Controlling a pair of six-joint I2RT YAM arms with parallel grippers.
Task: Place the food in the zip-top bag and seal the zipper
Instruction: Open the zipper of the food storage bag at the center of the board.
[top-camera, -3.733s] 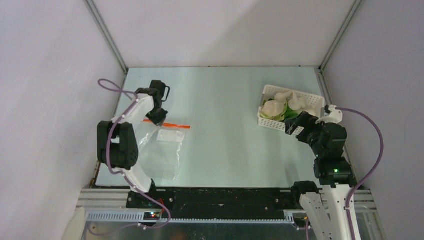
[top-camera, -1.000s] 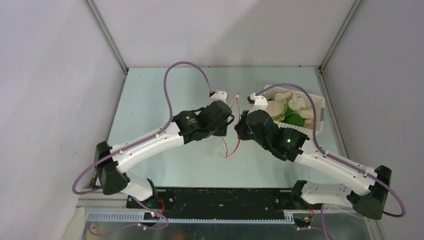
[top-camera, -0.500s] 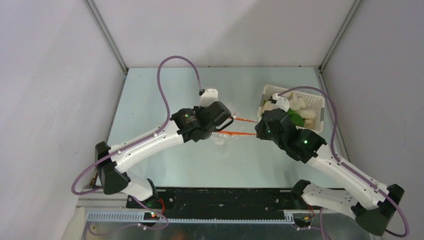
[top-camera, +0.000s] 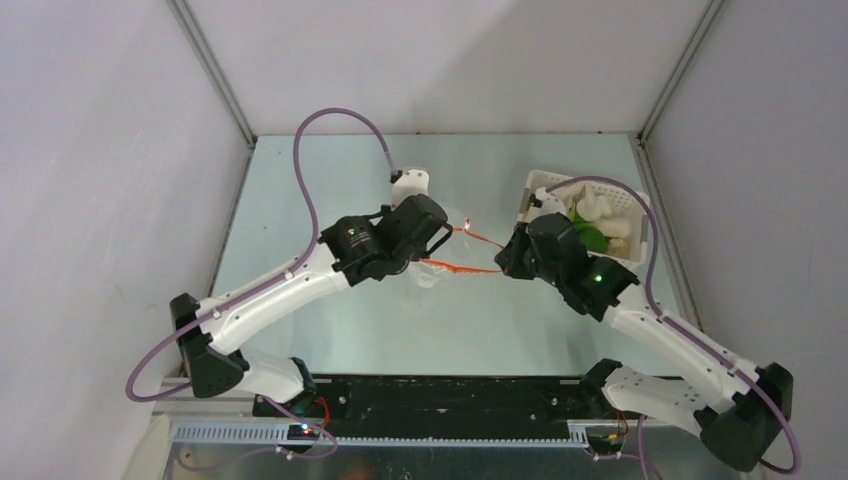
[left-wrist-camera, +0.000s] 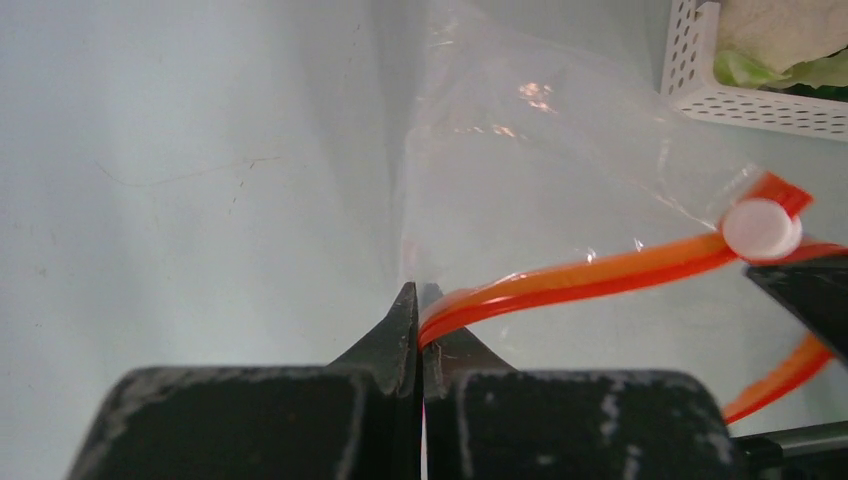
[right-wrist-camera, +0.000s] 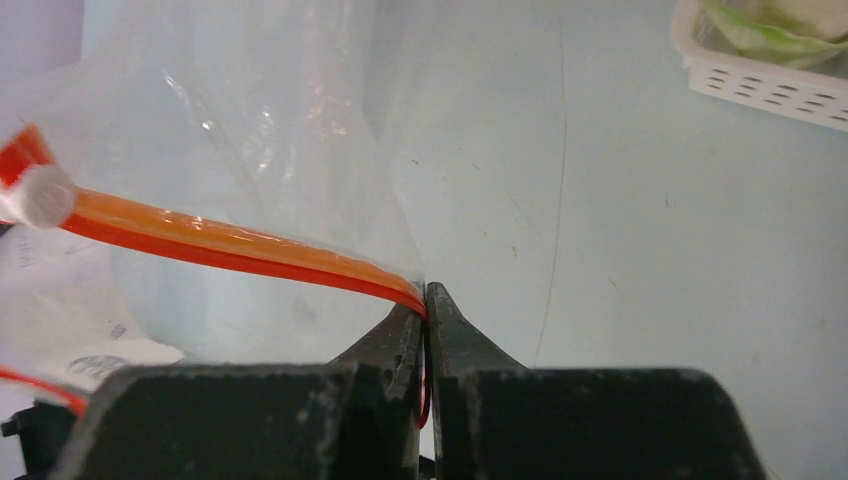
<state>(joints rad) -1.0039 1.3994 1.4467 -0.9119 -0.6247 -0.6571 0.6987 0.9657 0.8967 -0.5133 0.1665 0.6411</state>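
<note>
**Orange-red zipper (left-wrist-camera: 580, 275) pinched by both grippers, bag mouth parted**

Left gripper (left-wrist-camera: 418, 300): the two dark fingers are pressed together on the zipper strip. The strip leaves the fingertips and curves to the right as far as a round white slider tab (left-wrist-camera: 762, 228).

Right gripper (right-wrist-camera: 425, 300): the fingers are likewise clenched on the orange-red strip. In its wrist view the strip runs away to the left and ends at a white tab of the same kind.

In the top view the two grippers face each other over the middle of the surface (top-camera: 480, 170), near but not touching. Two orange strands span the gap between them, one farther and one nearer. They lie apart along their length, so the mouth stands open.

The zip-top bag (left-wrist-camera: 540, 160), clear and crinkled, hangs from the strip between the grippers. Its film spreads behind the zipper in both wrist views. A white printed patch shows through it at the lower left of the right wrist view. Whether the bag's lower edge touches the surface cannot be told.

The food (top-camera: 592, 208), cream-white bulbs and green leaves, lies in the white perforated basket (top-camera: 535, 180) at the far right of the surface, just beyond the right gripper.
</note>
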